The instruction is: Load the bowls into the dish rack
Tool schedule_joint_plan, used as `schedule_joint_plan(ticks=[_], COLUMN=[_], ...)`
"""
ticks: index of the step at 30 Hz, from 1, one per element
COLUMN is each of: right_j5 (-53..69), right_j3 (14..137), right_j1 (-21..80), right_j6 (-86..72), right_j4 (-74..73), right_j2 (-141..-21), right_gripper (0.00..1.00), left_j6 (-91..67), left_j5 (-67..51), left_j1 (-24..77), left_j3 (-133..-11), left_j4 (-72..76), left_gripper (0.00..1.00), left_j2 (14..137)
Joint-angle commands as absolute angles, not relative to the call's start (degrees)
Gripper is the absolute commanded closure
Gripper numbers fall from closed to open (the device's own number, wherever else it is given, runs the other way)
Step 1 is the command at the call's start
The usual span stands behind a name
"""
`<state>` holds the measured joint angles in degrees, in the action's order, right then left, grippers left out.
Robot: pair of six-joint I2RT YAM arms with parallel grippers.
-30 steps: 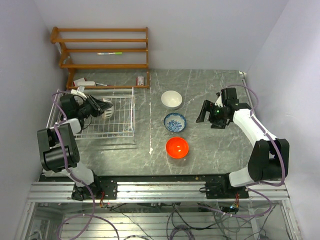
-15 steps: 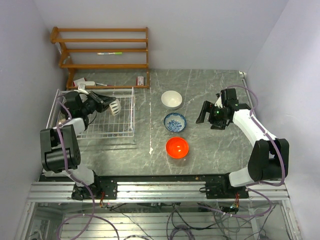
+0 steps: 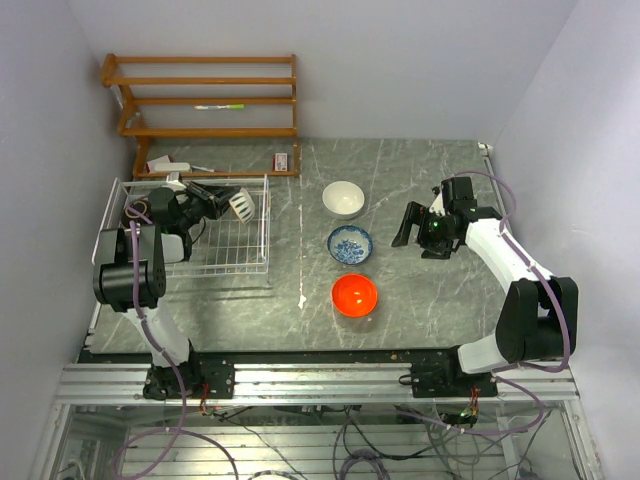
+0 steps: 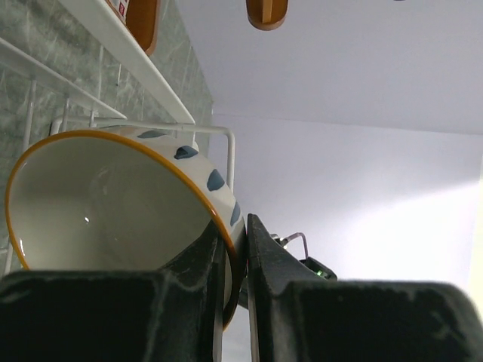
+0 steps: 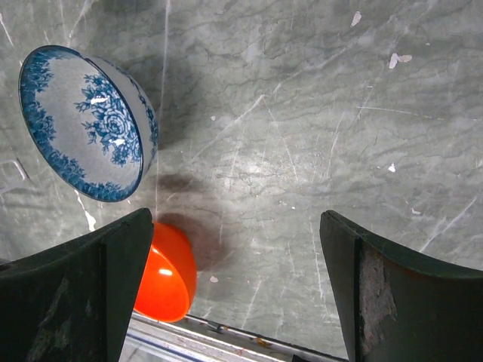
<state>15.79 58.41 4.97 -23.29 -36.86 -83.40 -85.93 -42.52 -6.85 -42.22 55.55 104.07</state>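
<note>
Left jaws pinched on the rim of the cream bowl (image 3: 241, 204) (image 4: 113, 204), which has an orange-brown rim and blue spots and is tipped on its side. A second ago it was nearer the middle of the dish rack (image 3: 225, 252). Now it is up by the rack's far right corner, with the arm reaching further right. Rack sits at the left edge of the table (image 3: 430, 300).

Right jaws wide apart, holding nothing, over bare table right of the blue-and-white bowl (image 3: 350, 243) (image 5: 87, 124); unmoved.

White bowl (image 3: 343, 198), blue-and-white bowl and orange-red bowl (image 3: 354, 294) (image 5: 164, 273) in a row mid-table, unchanged.
</note>
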Motion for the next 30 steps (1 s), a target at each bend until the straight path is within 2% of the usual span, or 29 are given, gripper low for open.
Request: schedule_joint_plan(ticks=[1, 6, 12, 13, 14, 15, 21, 25, 27, 30], right_j5=[15.43, 15.64, 15.69, 15.71, 15.67, 15.77, 15.67, 15.56, 15.37, 15.21], right_j3=[57.96, 57.7, 57.66, 57.73, 56.93, 56.07, 56.16, 56.99, 56.99, 56.97], right_j1=[4.67, 4.67, 4.66, 4.66, 4.66, 4.7, 4.68, 4.66, 4.67, 4.68], right_j6=[-23.54, -23.41, -23.25, -23.31, -23.33, -23.32, -23.33, -23.24, -23.21, -23.34], right_j4=[-35.87, -35.39, -35.04, -34.95, -34.87, -34.77, -34.89, -35.28, -35.4, -35.44], right_j2=[-83.28, -83.78, -84.1, -84.07, -84.18, -84.2, -84.48, -84.9, -84.93, -84.75], right_gripper=[0.08, 0.08, 0.08, 0.08, 0.08, 0.08, 0.08, 0.08, 0.08, 0.08], left_j6=[-83.32, -76.71, -70.69, -69.93, -69.54, -69.91, -84.54, -96.46, -98.72, -95.82], left_j5=[-41.29, -41.48, -41.73, -41.81, -41.95, -42.27, -41.68, -38.37, -36.71, -35.7], left_j1=[-6.24, -7.04, -9.19, -9.69, -10.1, -10.36, -10.22, -8.86, -7.69, -6.32], left_j3=[-40.08, -35.54, -30.23, -29.55, -28.98, -28.3, -27.41, -32.21, -36.38, -42.37], left_j4=[56.41, 49.54, 44.65, 44.09, 44.11, 45.38, 66.72, 77.96, 78.77, 71.21], left_gripper=[0.93, 0.92, 0.8, 0.8, 0.9, 0.92, 0.93, 0.93, 0.93, 0.93], left_j2=[104.24, 103.54, 102.95, 102.78, 102.73, 102.8, 103.09, 103.49, 102.81, 100.84])
